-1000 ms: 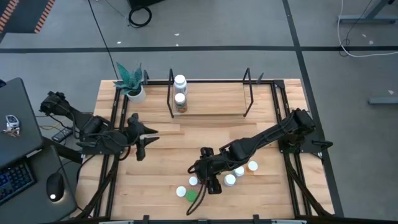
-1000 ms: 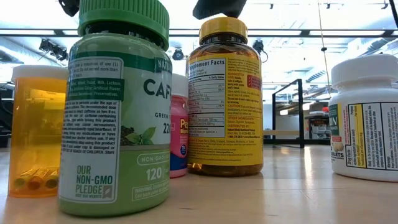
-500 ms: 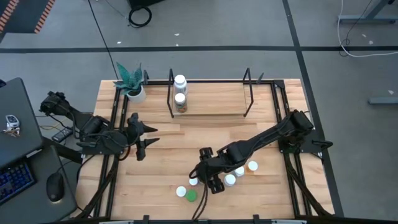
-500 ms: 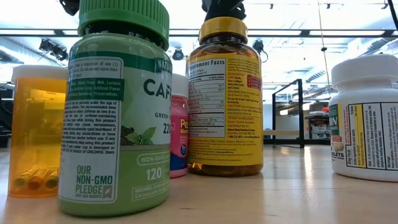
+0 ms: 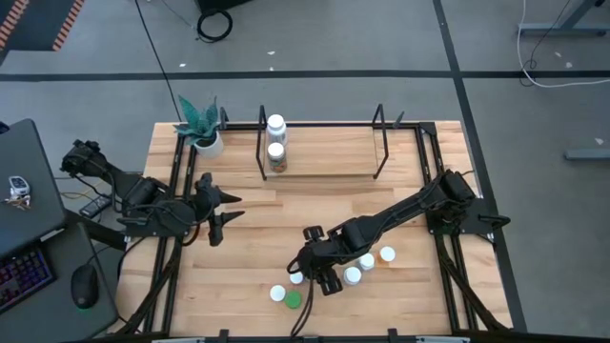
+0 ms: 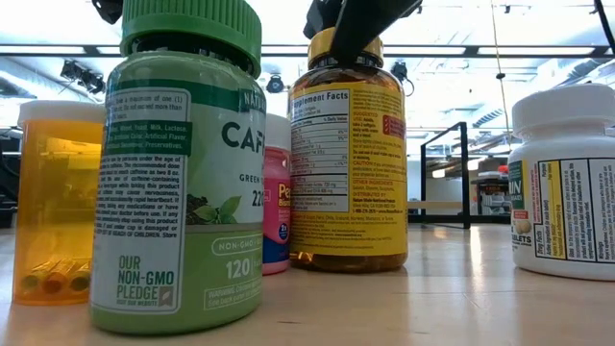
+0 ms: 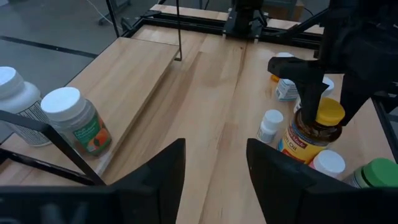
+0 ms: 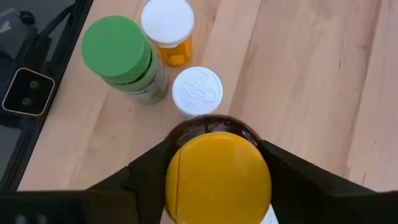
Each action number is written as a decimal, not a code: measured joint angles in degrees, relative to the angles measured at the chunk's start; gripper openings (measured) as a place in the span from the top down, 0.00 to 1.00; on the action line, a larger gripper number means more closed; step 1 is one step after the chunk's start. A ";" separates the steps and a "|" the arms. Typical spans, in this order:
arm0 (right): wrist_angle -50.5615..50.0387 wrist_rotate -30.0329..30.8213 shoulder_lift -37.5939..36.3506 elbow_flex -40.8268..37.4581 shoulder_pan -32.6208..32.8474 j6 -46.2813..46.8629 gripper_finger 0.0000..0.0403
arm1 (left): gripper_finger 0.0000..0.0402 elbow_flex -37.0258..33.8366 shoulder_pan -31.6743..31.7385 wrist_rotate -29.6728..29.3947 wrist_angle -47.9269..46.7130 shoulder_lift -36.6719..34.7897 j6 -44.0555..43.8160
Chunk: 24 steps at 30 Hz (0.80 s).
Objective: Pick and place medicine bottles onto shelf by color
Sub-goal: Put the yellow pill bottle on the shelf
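Medicine bottles (image 5: 355, 274) on pale wooden table (image 5: 248, 248), right fingers (image 8: 155, 171) astride yellow-capped bottle (image 8: 217, 177), left fingers (image 7: 158, 171) apart, empty.

Bright, even overhead light; ceiling strips (image 6: 452, 50) glare, and the room behind is soft.

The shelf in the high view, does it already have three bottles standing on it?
No, the shelf holds only two white-capped bottles, both standing near its left end loop, with the rest of its wooden base bare.
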 joint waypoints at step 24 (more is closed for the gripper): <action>-16.42 3.62 -7.15 13.31 -6.58 5.11 0.42 | 0.57 0.00 0.00 0.00 0.01 0.00 0.00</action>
